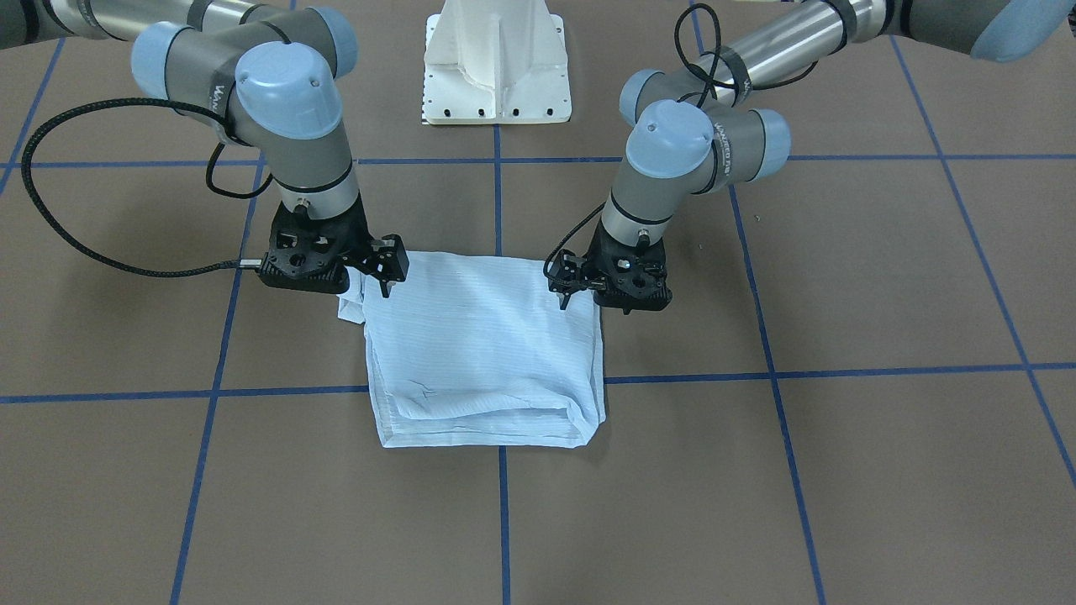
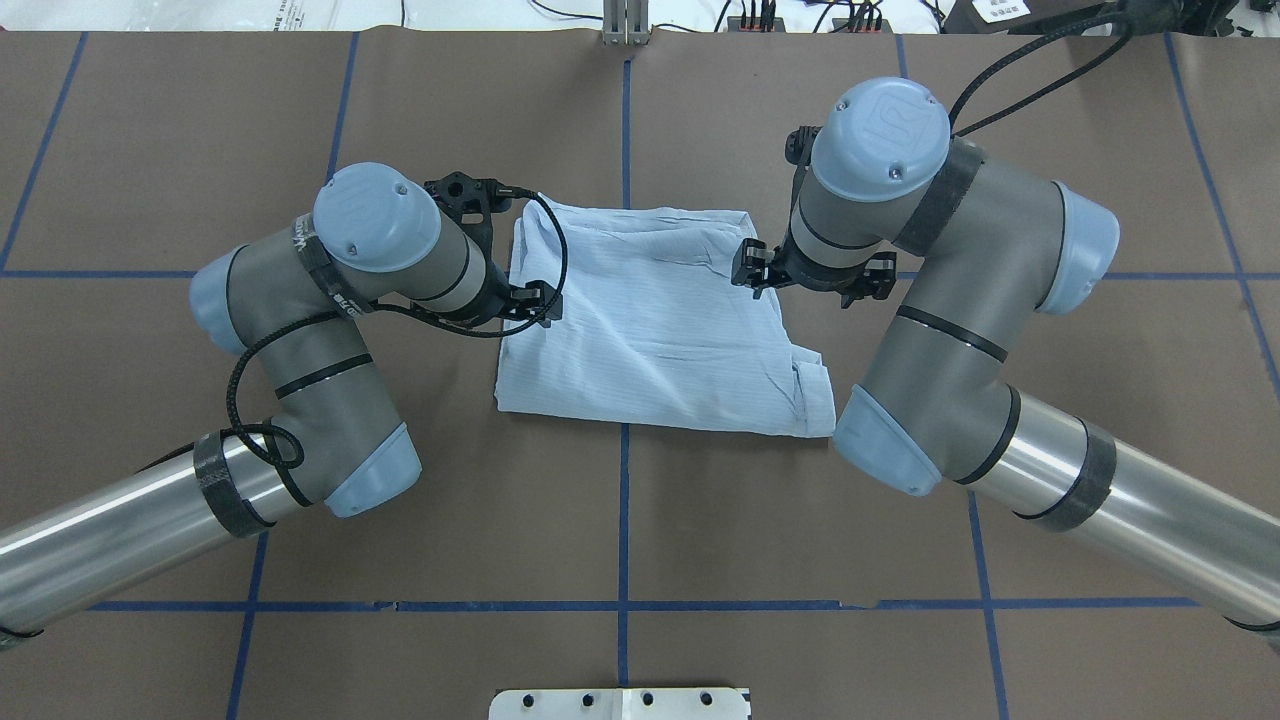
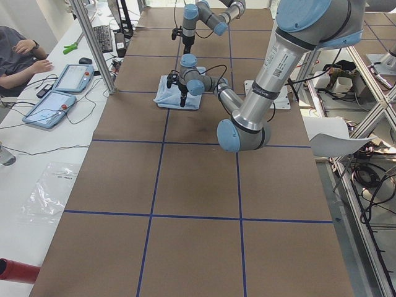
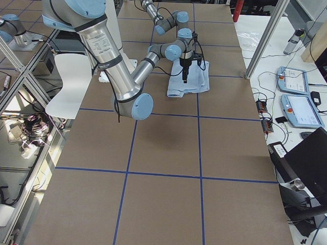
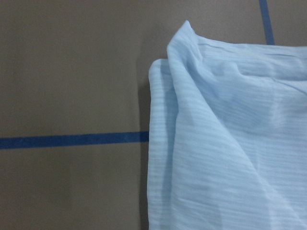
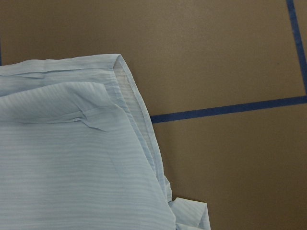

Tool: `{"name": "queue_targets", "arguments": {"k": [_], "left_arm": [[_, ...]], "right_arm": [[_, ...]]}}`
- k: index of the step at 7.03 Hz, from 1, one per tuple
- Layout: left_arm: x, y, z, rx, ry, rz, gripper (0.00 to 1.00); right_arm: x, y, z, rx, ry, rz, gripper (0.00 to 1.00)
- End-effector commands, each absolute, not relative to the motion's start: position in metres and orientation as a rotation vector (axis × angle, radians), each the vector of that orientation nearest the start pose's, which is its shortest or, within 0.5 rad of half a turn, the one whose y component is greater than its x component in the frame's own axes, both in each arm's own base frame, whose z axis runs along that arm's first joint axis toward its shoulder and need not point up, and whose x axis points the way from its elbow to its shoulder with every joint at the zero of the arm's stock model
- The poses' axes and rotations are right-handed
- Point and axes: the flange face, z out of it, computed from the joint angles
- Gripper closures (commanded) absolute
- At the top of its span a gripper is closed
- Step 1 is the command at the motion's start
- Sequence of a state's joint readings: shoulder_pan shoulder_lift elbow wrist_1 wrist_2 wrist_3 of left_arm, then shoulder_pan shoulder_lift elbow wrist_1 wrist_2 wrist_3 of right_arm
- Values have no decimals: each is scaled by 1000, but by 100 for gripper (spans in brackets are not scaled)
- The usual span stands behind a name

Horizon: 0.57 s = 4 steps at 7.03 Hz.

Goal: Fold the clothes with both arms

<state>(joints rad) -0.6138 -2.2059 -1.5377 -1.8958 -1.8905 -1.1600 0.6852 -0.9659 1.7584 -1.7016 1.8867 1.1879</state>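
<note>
**Shirt is lying folded small; little is looking left to do**

The shirt [image 1: 483,353] is lying on the counter [image 1: 841,470] as a compact, several-layered rectangle across a blue grid line, between the two arms. No sleeves or collar are showing loose, so the main folds are looking done. One small flap [image 2: 815,385] is sticking out past the edge on the robot's right, near side, and the top layer is carrying a few soft creases.

The left gripper [image 1: 567,290] is hanging over the shirt's left edge and the right gripper [image 1: 387,281] over its right edge, both pointing down. Neither is appearing to hold cloth: in both wrist views the fabric is lying flat and no fingers are showing. Both grippers are standing almost fully open.

Judging from this, the task is nearing its end. What is remaining is probably tucking that stray flap, perhaps one more fold, and then pulling the arms clear.
</note>
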Motion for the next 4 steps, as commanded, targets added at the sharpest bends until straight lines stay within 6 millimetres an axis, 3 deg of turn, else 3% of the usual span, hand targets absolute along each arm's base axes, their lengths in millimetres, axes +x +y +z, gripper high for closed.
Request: {"name": "queue_targets", "arguments": {"k": [1,4], "left_arm": [[528,-485,257,182,948,-31,69],[539,-475,258,172,949,-13,71]], "right_arm": [[-440,-493,246,72,-722,185,0],[-440,-493,248,70,-718,185,0]]}}
